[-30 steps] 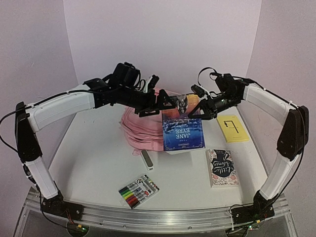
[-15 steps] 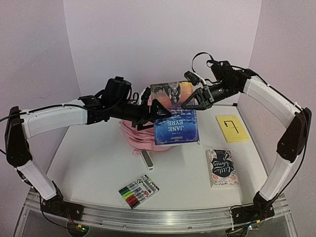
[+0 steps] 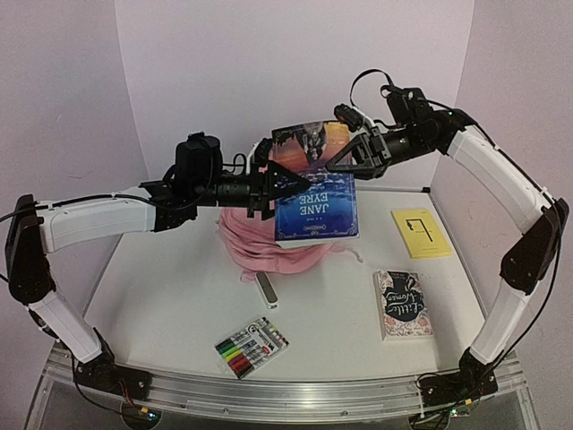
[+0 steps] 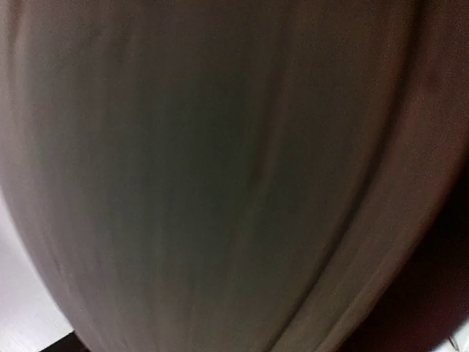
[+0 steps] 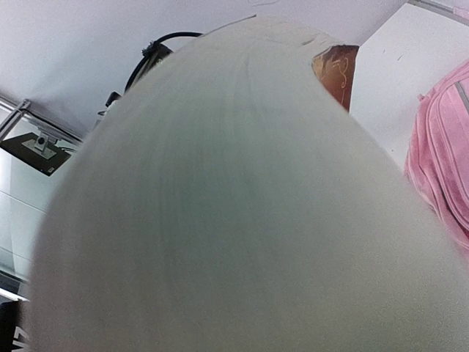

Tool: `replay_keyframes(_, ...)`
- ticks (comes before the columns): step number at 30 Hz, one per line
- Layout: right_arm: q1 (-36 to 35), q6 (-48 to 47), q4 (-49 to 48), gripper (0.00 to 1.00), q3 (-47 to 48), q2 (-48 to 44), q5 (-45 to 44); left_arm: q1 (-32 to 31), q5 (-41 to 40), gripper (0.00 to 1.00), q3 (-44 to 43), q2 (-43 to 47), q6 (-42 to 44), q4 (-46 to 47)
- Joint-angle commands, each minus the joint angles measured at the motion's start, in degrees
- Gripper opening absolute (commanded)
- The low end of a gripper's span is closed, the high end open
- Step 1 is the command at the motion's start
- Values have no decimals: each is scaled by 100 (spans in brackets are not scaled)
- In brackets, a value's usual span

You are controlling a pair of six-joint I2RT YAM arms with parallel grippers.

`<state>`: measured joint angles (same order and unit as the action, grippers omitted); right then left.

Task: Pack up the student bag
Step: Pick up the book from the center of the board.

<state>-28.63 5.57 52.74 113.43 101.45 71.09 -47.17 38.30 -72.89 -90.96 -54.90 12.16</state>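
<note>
While the right tool (image 3: 338, 166) pinches the book (image 3: 315, 210) above the bag (image 3: 260, 248), the left tool (image 3: 286, 184), grip unclear, should steady its edge.

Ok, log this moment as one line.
right gripper: holding Jane Eyre book aloft | left gripper: at its left edge | student bag: beneath book

Soft, even overhead light keeps the top view sharp, with only faint shadows on the white table (image 3: 161, 296). In both wrist views the book (image 3: 315, 210) is a close, unfocused blur: dim and murky on the left, pale and washed-out on the right.
</note>
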Motion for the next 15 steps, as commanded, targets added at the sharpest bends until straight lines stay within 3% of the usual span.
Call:
replay_keyframes(1, -197, 163, -994, 0, 421, 30, 941, -88, 534, 67, 122, 16, -413, 971)
replay_keyframes(4, -198, 151, -1002, 0, 303, 72, 925, -23, 389, 52, 431, 233, -566, 1235)
replay_keyframes(6, -197, 174, -1016, 0, 330, 105, 946, 1, 272, 48, 616, 424, -611, 1300)
replay_keyframes(7, -196, 204, -1033, 0, 410, 124, 961, 6, 177, 55, 675, 479, -622, 1268)
replay_keyframes(9, -212, 313, -1060, 0, 612, 153, 1010, 14, -60, 83, 739, 577, -529, 941)
replay_keyframes(11, -254, 389, -1090, 0, 787, 187, 1046, 16, -306, 98, 754, 620, -429, 679)
replay_keyframes(15, -432, 553, -1169, 0, 985, 208, 1104, 15, -172, 100, 444, 288, -333, 464)
